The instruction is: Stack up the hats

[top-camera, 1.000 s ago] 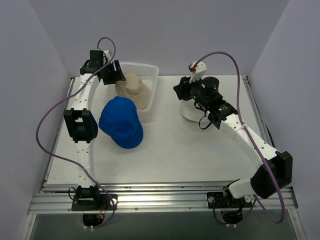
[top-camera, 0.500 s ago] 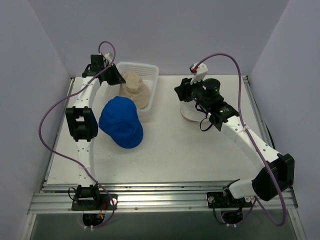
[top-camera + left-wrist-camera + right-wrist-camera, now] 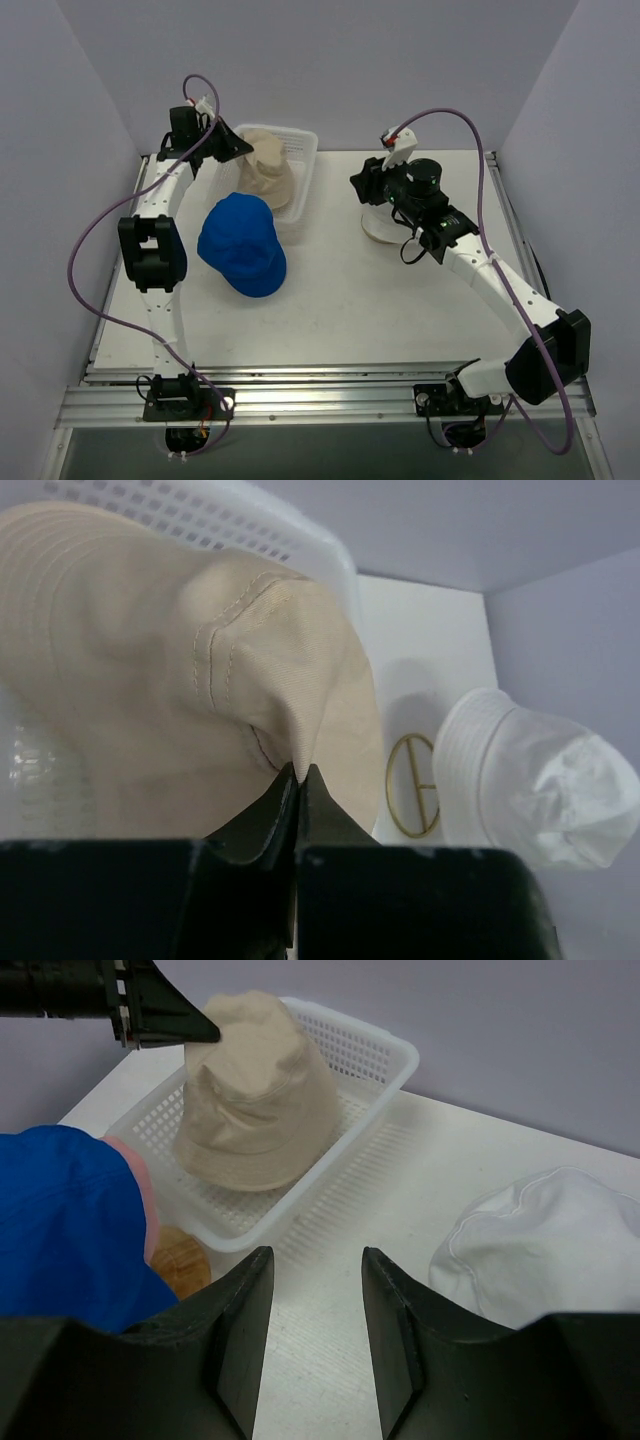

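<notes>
Left wrist view: the left pincer [image 3: 298, 772] is clamped together on a fold of the beige hat's [image 3: 200, 660] crown. The hat sits in the white mesh basket [image 3: 303, 150] at the far side of the surface [image 3: 340, 300]. The blue cap [image 3: 243, 243] lies just beside the basket's near wall. The right pincer [image 3: 316, 1260] hangs with its fingers apart near the white hat [image 3: 540, 1250].

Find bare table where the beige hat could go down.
Biggest bare patch: the near middle of the table, between the blue cap and the right arm. A smaller strip lies between the basket and the white hat. Crowded: far left, where basket, blue cap and the left pincer gripping the beige hat bunch together.
</notes>
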Available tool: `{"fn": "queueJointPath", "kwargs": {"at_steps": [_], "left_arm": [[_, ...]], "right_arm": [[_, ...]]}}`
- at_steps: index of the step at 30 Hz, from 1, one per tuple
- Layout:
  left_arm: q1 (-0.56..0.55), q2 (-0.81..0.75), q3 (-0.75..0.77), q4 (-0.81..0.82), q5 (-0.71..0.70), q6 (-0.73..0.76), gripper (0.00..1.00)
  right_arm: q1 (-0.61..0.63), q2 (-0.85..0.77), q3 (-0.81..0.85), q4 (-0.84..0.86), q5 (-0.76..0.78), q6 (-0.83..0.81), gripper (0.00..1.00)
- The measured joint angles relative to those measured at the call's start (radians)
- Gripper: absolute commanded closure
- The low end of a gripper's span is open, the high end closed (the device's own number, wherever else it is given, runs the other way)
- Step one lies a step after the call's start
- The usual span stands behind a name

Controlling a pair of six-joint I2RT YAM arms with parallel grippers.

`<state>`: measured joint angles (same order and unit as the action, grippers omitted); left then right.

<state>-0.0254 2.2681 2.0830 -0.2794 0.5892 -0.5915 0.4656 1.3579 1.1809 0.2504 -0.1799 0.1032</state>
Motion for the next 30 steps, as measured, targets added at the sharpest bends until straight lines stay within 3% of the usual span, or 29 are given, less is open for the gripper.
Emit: {"fn": "queueJointPath", "kwargs": {"at_steps": [9,20,30], "left_arm": [[-0.011,-0.133,-0.023,0.158,0.039,-0.072,0.98],[-0.054,-0.245,-0.045,0.185,0.048,-0.109,0.98],[-0.240,-0.466,-0.092,0.177,0.016,-0.068,0.98]], "right_arm": [[0.000,-0.035,-0.020,0.000,0.006,0.000,0.63],[0.000,-0.052,-0.022,0.000,0.024,0.037,0.63],[0.001,-0.056,0.062,0.049,0.113,0.252,0.57]]}}
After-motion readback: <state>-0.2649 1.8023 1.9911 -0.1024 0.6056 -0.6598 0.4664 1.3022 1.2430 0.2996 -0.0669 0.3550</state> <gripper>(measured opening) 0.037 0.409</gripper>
